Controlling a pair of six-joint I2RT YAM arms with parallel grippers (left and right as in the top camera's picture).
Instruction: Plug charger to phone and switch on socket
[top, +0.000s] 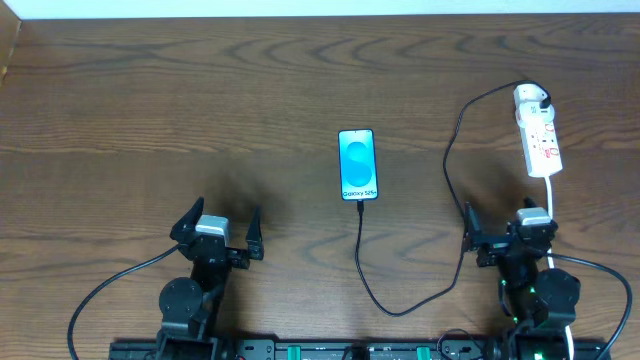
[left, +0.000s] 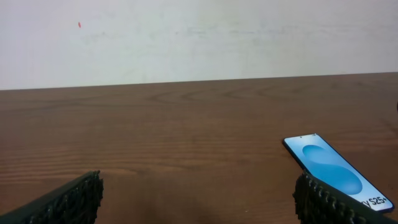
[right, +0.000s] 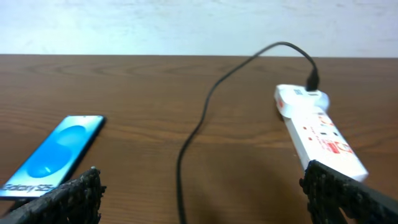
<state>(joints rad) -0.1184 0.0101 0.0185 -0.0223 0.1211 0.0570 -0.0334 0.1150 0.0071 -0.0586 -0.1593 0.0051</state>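
Black charger (top: 452, 150), white socket (top: 539, 142) (red marks), phone (top: 357, 165) screen blue circles, brown wood-grain table (top: 150, 120).

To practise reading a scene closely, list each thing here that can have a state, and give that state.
phone, lying flat, screen lit.
charger, adapter in the socket, tip at the phone's bottom edge; whether it is seated cannot be told.
socket, lying flat; switch position too small to tell.
left gripper, jaws open, empty.
right gripper, jaws open, empty.
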